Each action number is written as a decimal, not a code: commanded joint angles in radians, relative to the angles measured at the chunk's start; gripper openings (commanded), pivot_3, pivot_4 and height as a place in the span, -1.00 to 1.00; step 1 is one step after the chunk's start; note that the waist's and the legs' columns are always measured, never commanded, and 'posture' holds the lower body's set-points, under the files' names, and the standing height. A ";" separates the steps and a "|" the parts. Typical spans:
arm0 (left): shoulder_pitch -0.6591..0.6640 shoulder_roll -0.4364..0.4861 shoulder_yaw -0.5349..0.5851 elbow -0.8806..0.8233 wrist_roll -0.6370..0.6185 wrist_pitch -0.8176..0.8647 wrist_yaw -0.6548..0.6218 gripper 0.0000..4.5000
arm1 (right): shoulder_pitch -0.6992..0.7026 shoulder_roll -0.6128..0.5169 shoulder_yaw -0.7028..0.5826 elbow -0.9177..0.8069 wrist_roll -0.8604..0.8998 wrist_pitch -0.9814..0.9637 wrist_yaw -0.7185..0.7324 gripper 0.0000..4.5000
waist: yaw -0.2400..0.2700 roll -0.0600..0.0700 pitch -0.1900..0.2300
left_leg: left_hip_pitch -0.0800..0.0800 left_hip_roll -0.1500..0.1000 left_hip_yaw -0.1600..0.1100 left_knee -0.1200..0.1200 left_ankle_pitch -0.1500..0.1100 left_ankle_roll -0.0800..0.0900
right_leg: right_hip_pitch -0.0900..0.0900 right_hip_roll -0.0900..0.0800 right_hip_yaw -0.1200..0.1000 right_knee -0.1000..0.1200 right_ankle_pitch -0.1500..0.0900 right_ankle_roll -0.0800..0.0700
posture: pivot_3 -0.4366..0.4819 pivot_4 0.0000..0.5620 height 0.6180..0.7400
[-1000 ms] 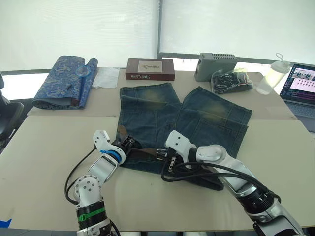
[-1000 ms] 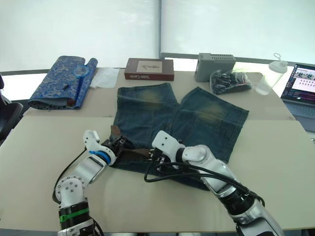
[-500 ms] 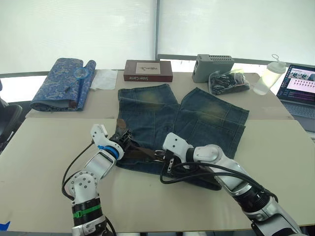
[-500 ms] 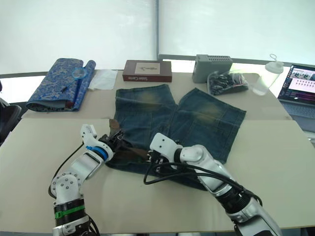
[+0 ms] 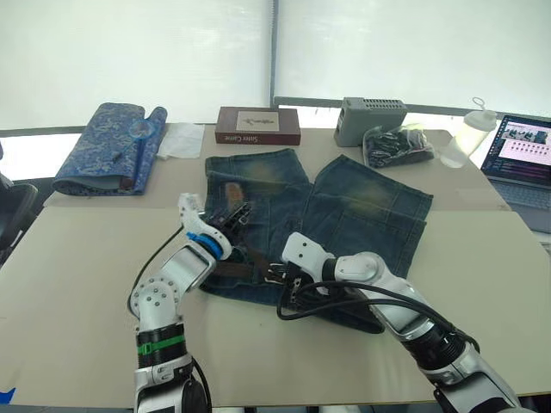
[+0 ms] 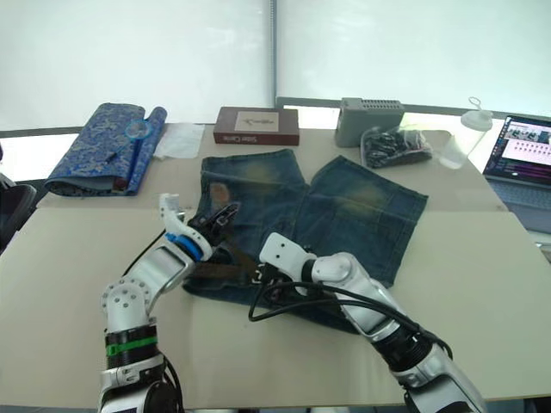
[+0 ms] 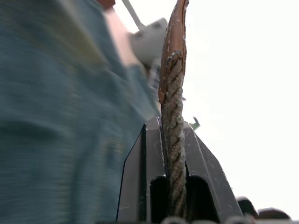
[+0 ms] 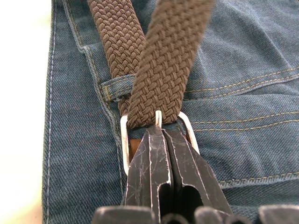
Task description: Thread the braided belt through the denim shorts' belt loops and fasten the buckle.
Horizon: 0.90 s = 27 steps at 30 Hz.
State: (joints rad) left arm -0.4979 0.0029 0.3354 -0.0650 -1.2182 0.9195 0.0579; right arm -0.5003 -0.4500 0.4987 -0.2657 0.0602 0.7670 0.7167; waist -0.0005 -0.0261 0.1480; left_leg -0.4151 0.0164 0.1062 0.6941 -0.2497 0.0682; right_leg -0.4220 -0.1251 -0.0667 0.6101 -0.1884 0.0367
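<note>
The denim shorts [image 5: 353, 206] lie flat on the table, waistband toward me. The braided belt [image 8: 169, 60] runs along the waistband and under a belt loop [image 8: 116, 87]. Its free end passes through the silver buckle [image 8: 124, 142]. My right gripper [image 8: 161, 135] is shut on the buckle at the waistband's middle [image 5: 280, 275]. My left gripper [image 5: 239, 212] is raised over the shorts' left leg. It is shut on the belt's free end [image 7: 174, 98], whose tan leather tip [image 5: 231, 191] sticks out past the fingers.
A blue patterned fabric roll [image 5: 108, 146] lies at the far left. A brown box [image 5: 258, 126], a grey box [image 5: 370, 119], a black bag [image 5: 398, 144] and a plastic bottle [image 5: 465, 138] line the far edge. A laptop [image 5: 521, 159] sits at the right.
My left gripper has lifted from the waistband's left end and swung up over the left leg, taking the belt's end with it. The right gripper stays on the buckle.
</note>
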 commanded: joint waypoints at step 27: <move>-0.092 0.335 -0.188 0.097 0.216 0.102 -0.462 -0.62 | 0.186 0.014 -0.028 -0.022 0.006 0.031 -0.038 -1.00 | 0.012 0.000 0.000 | 0.000 -0.001 -0.002 -0.003 -0.002 -0.004 | -0.003 -0.003 -0.002 -0.001 -0.007 -0.008 | -0.05 -0.47 1.00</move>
State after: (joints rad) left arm -0.5661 0.3639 0.1704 0.0724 -1.0056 1.0443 -0.3783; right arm -0.3634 -0.4227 0.4192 -0.3529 0.0619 0.7664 0.6539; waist 0.0119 -0.0263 0.1477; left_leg -0.4154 0.0156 0.1039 0.6911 -0.2516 0.0644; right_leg -0.4255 -0.1283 -0.0692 0.6089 -0.1952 0.0291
